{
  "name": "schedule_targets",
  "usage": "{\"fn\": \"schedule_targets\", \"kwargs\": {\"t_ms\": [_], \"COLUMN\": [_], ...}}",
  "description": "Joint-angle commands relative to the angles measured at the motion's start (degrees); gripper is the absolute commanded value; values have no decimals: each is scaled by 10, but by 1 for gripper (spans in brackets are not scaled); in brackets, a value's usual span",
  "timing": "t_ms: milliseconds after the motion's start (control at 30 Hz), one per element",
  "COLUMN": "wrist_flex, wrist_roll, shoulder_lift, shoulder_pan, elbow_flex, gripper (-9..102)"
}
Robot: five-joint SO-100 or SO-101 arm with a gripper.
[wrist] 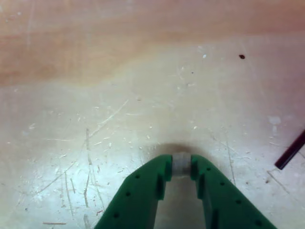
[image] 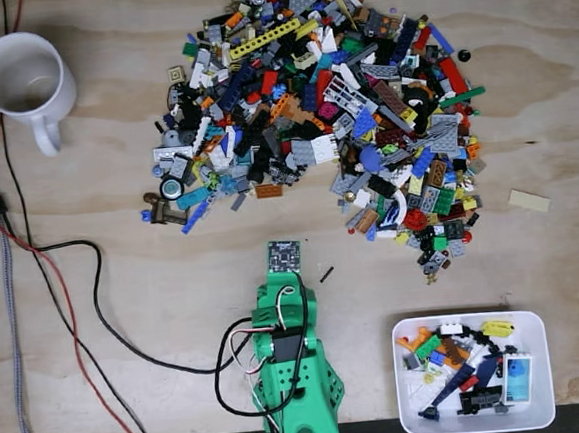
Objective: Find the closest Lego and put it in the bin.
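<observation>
Wrist view shows the green plastic fingers [wrist: 181,164] shut on nothing above the scratched wooden counter [wrist: 95,119]. The grip is at the very tips, so the piece may slip out during travel to the shallow white plastic bin [image: 539,329], near right in the fixed view.

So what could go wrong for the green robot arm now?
The gripper is shut and empty, and a piece it picks up later might slip out before reaching the bin. The bin already holds several Legos, so a drop could bounce out. The loose cables lie beside the arm and might snag.
</observation>
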Motion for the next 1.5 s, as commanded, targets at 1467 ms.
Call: {"fn": "schedule_targets", "kwargs": {"t_ms": [1467], "wrist_flex": [-215], "wrist_roll": [156], "shoulder_lift": [-741], "shoulder_pan": [152], "elbow_flex": [-559], "gripper": [8]}}
